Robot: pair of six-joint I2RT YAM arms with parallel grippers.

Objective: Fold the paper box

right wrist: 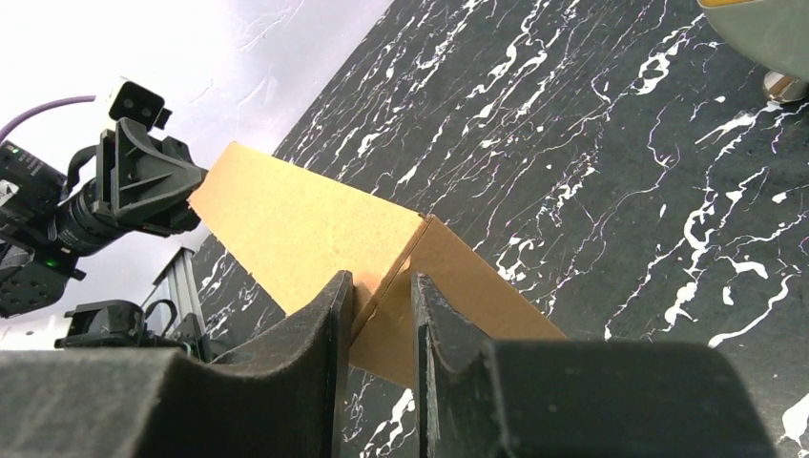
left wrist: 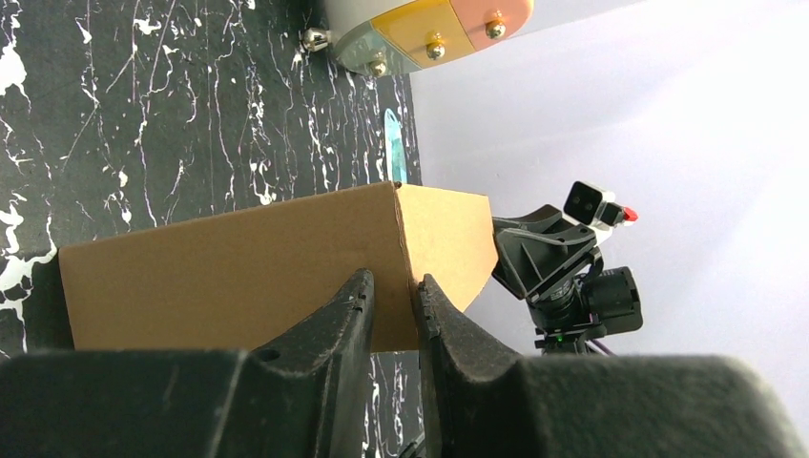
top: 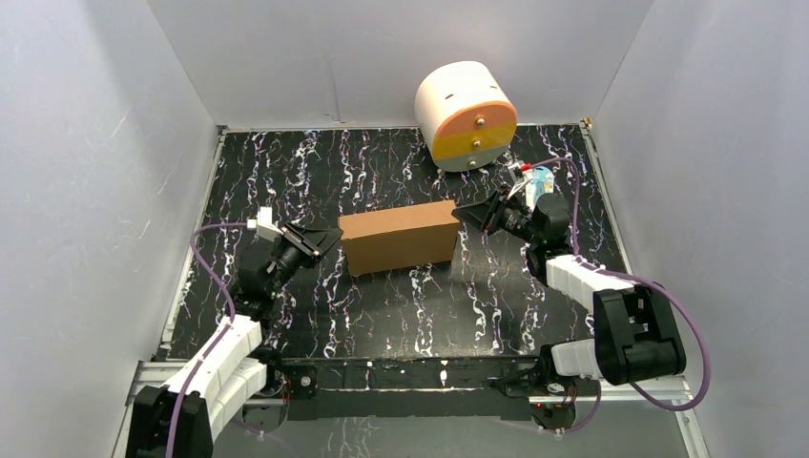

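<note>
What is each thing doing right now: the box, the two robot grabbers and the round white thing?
box: folded up, looks closed, held at both ends.
left gripper: nearly shut, pinching a corner at the box's left end.
right gripper: nearly shut, pinching a corner at the box's right end.
white drum: lying on its side at the back, nothing touching it.
</note>
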